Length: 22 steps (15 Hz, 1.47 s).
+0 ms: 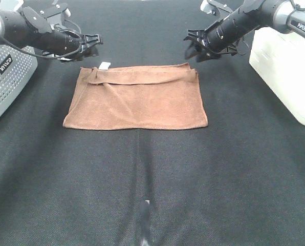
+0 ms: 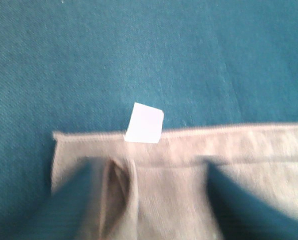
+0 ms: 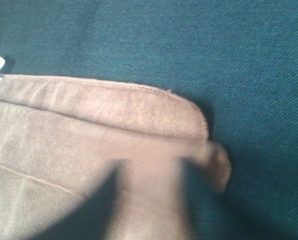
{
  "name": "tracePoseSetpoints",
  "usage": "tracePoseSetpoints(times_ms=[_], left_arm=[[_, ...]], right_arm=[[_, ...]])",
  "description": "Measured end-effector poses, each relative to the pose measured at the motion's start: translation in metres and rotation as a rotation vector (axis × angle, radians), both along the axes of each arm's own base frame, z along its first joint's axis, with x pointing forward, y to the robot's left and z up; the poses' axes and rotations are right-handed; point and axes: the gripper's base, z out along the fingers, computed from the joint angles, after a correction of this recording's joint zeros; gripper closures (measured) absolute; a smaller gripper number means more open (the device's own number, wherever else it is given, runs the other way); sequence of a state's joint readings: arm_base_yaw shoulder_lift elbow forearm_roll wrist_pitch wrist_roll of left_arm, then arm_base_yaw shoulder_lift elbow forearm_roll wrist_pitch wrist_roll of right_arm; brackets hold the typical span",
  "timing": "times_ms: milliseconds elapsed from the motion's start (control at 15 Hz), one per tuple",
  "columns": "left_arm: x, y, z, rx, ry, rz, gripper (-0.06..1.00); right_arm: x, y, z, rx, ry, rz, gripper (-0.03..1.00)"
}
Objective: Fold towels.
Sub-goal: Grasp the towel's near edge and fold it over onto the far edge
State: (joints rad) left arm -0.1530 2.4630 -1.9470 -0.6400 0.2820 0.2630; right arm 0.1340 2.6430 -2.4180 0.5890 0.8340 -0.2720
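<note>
Now | left claw (image 1: pixel 93 45) wide | right claw (image 1: pixel 191 46) wide | towel (image 1: pixel 137 102) folded, flat

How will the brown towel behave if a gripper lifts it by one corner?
Probably floppy: the towel lies flat with a soft fold and wrinkles along its far edge, so it should drape. It looks thin, so likely light. Pushed across the textured table cover, it would probably bunch.

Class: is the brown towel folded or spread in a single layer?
Folded. The towel lies doubled: a second hem runs just short of its far edge, near the white tag.
</note>
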Motion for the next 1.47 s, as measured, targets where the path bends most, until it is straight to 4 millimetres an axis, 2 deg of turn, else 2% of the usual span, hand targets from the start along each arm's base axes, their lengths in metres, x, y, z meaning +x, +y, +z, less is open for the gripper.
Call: tracePoseSetpoints(times_ms=[67, 133, 200, 333, 400, 600, 933, 1133, 1267, 1467], left_arm=[[-0.002, -0.001, -0.002, 0.004, 0.024, -0.02, 0.21], [-0.005, -0.002, -0.002, 0.029, 0.052, -0.057, 0.15], [-0.008, -0.002, -0.002, 0.043, 0.08, -0.086, 0.14], [-0.015, -0.003, -0.005, 0.044, 0.174, -0.142, 0.14], [-0.015, -0.003, -0.005, 0.044, 0.174, -0.142, 0.14], [-0.029, 0.003, -0.012, 0.011, 0.353, -0.208, 0.13], [-0.047, 0.005, -0.017, -0.074, 0.599, -0.215, 0.13], [-0.058, 0.009, 0.002, -0.048, 0.606, -0.206, 0.13], [-0.08, 0.015, 0.011, -0.023, 0.602, -0.162, 0.13], [-0.097, 0.026, -0.008, -0.026, 0.681, -0.112, 0.13]], right_arm=[[-0.001, 0.0, 0.002, -0.006, 0.006, 0.008, 0.3], [-0.006, -0.002, 0.006, -0.044, 0.032, 0.041, 0.24], [-0.01, -0.003, 0.011, -0.068, 0.056, 0.067, 0.22], [-0.019, -0.003, 0.023, -0.082, 0.113, 0.1, 0.21], [-0.019, -0.003, 0.023, -0.082, 0.113, 0.1, 0.21], [-0.032, -0.004, 0.024, -0.09, 0.25, 0.138, 0.21], [-0.039, -0.008, 0.023, -0.098, 0.362, 0.03, 0.21], [-0.064, -0.016, 0.021, -0.164, 0.455, 0.037, 0.21], [-0.088, -0.018, 0.006, -0.172, 0.545, 0.057, 0.21], [-0.106, -0.015, -0.005, -0.106, 0.552, 0.062, 0.21]])
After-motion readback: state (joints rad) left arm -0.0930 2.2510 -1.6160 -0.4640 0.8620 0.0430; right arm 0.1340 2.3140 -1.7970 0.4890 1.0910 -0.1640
